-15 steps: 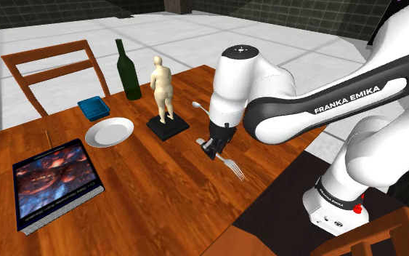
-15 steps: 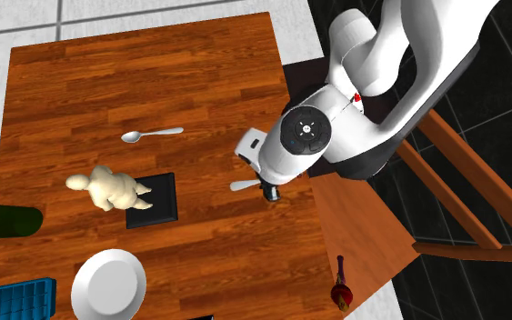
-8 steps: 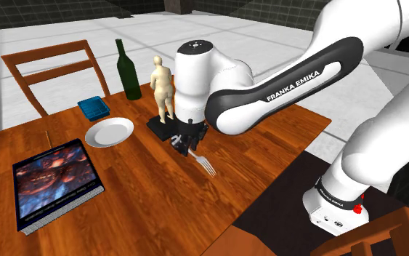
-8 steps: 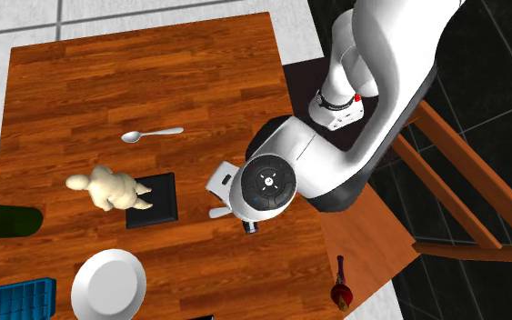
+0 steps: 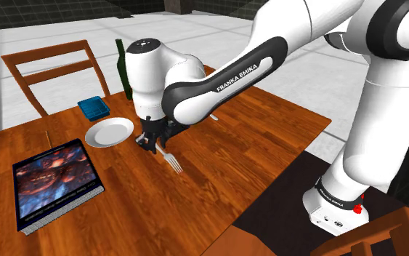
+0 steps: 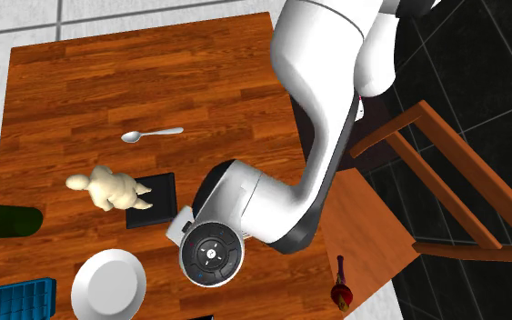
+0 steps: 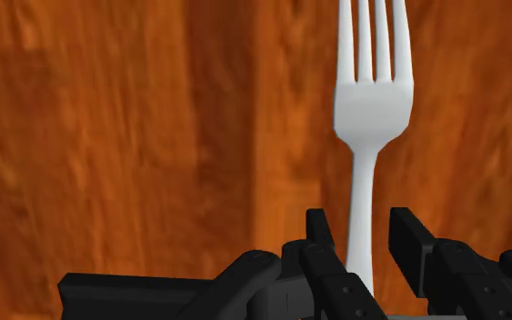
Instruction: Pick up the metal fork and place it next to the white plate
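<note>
Wood-grain worktop, shoulder view, left to right: dark tablet with a picture on its screen lies flat at the near left. Wooden chair stands behind the far edge. Blue tray, then white plate just in front of it. Green bottle upright behind them, partly hidden by the white arm. Jaws point down just right of the plate, open around the handle of the fork. Fork is pale grey, tines slanting toward the view's lower right, over bare wood just beside the plate and apart from it. Can't tell if the tines touch the wood. Stand at lower right.

Second exterior view, from above: bottle, tray and plate at left, beige figurine on a black base, spoon lying alone farther up.

Wrist view: fork handle between both black fingers with a gap on each side, tines pointing away from the hand, wood behind.
</note>
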{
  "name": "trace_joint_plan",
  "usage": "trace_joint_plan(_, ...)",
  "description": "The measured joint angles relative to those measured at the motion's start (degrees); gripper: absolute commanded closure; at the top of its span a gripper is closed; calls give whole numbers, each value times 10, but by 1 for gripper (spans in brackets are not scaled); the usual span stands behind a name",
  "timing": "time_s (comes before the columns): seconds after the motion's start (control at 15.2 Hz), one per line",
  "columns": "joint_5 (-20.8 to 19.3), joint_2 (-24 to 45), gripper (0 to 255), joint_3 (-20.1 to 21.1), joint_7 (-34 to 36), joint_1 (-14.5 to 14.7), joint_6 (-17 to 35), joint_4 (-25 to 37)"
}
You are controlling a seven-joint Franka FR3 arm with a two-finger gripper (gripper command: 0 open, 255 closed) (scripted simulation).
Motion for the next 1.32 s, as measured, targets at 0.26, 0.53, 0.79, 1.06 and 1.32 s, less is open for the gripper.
trace_joint_plan(0.26, -57, 105, 255, -22, 20, 53, -60, 141)
trace_joint_plan(0.53, -91, 183, 255, -42, 28, 99, -94, 245)
trace_joint_plan(0.79, -101, 198, 255, -49, 36, 105, -76, 238)
trace_joint_plan(1.06, -111, 211, 255, -55, 43, 108, -55, 229)
trace_joint_plan(1.32, -120, 222, 255, -61, 51, 108, -31, 214)
